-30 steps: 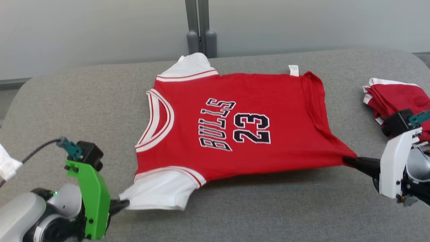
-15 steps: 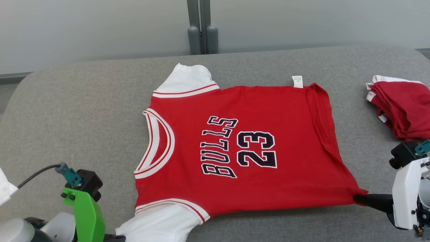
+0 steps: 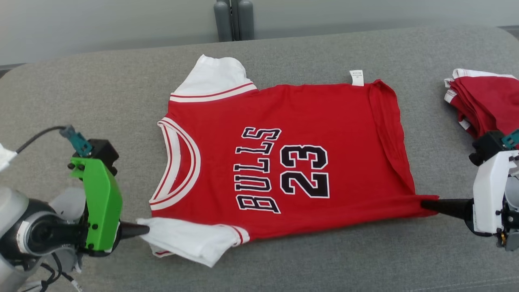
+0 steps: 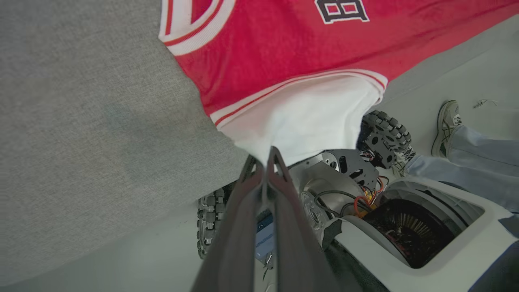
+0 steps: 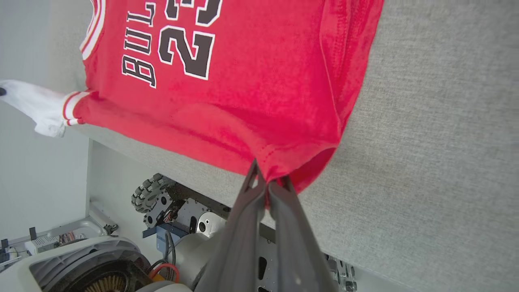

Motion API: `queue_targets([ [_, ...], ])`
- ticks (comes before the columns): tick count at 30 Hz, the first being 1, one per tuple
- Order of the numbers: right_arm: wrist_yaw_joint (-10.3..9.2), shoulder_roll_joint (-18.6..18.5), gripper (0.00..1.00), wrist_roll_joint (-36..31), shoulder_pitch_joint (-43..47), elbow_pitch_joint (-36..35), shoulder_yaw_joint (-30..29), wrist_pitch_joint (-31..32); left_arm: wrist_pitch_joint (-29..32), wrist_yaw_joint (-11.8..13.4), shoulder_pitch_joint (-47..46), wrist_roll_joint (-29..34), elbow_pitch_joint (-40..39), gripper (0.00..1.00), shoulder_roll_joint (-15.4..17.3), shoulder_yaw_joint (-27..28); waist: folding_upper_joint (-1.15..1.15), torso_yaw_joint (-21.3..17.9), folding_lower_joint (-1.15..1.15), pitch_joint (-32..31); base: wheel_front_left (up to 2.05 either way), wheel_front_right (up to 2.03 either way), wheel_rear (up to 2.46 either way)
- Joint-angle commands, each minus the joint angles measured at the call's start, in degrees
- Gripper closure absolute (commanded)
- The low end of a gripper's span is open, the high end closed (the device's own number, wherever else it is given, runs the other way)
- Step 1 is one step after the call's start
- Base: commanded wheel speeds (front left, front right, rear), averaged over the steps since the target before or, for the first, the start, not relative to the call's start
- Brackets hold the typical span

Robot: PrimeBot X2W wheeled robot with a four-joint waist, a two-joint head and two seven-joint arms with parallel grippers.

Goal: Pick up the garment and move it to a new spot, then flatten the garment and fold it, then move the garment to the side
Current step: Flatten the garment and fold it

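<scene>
Red cloth of the garment point(image 3: 292, 121) was spread across the middle of the frame on the grey table point(image 3: 81, 101), its near edge stretched between both grippers. The left gripper point(image 3: 144, 230) was closed on the white sleeve point(image 3: 182, 243) at lower left, and the right gripper point(image 3: 425, 204) on the hem corner point(image 3: 409, 200) at lower right. Against a second earlier, the sleeve had been carried back toward the collar, and the view itself had shifted. Flattening was judged well advanced, with folding just begun.

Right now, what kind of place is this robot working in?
Probably a robotics lab: a grey fabric-covered table before a plain wall, a red jersey spread on it, and a pile of folded red garments alongside.
</scene>
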Motion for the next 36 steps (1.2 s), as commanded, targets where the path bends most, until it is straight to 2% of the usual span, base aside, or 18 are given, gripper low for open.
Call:
queue_targets([
  [1, 0.02, 0.61, 1.0, 1.02, -1.25, 0.7, -0.54, 0.49, 0.73, -0.27, -1.85, -0.04, 1.45, 1.0, -1.15, 0.24, 0.0, -0.84, 0.0, 1.92, 0.0, 0.0, 0.0],
  [10, 0.02, 3.17, 1.0, 3.48, -5.3, 5.61, -1.67, 1.7, 0.44, -1.55, -9.44, 2.19, 12.29, 1.0, -8.04, 0.84, 0.0, -0.92, 0.0, 6.23, 0.0, 0.0, 0.0],
  [17, 0.02, 5.03, 1.0, 2.71, -7.38, 7.8, -1.34, 2.14, -1.83, -4.16, -14.2, 4.51, 20.73, 1.0, -12.67, 1.05, 0.0, -1.24, 0.0, 8.46, 0.0, 0.0, 0.0],
  [25, 0.02, 7.73, 1.0, 3.12, -9.05, 10.18, -1.47, 1.49, -6.68, -7.62, -16.41, 7.17, 28.3, 1.0, -15.86, 1.38, 0.0, -1.58, 0.0, 8.82, 0.0, 0.0, 0.0],
  [28, 0.02, 8.32, 0.92, 3.16, -9.21, 10.6, -1.16, 1.68, -7.91, -8.93, -16.52, 7.53, 30.71, 1.0, -17.13, 1.11, 0.0, -1.56, 0.0, 8.6, 0.0, 0.0, 0.0],
  [30, 0.02, 8.51, 0.75, 3.16, -9.34, 10.68, -1.15, 1.55, -8.97, -10.06, -16.99, 8.2, 31.97, 1.0, -17.73, 1.03, 0.0, -1.5, 0.0, 8.44, 0.0, 0.0, 0.0],
  [31, 0.02, 8.59, 0.61, 3.18, -9.39, 10.76, -1.16, 1.35, -9.96, -10.6, -17.22, 8.35, 32.79, 1.0, -18.04, 1.18, 0.0, -1.47, 0.0, 8.37, 0.0, 0.0, 0.0],
  [32, 0.02, 8.67, 0.54, 3.2, -9.38, 10.85, -1.12, 1.28, -10.55, -11.07, -17.22, 8.53, 33.48, 0.73, -18.4, 1.17, 0.0, -1.45, 0.0, 8.28, 0.0, 0.0, 0.0],
  [33, 0.02, 8.77, 0.45, 3.19, -9.29, 11.01, -1.0, 1.26, -11.12, -11.47, -17.07, 8.83, 34.26, 0.63, -18.88, 1.04, 0.0, -1.41, 0.0, 8.06, 0.0, 0.0, 0.0],
  [34, 0.02, 8.85, 0.04, 3.14, -9.21, 11.13, -0.97, 1.13, -11.44, -11.77, -17.01, 9.01, 34.91, 0.0, -19.19, 0.9, 0.0, -1.38, 0.0, 7.87, 0.0, 0.0, 0.0],
  [36, 0.02, 9.18, 0.0, 3.16, -8.83, 11.38, -0.87, 0.69, -11.58, -12.25, -16.56, 9.1, 36.34, 0.0, -19.61, 0.55, 0.0, -1.3, 0.0, 7.18, 0.0, 0.0, 0.0],
])
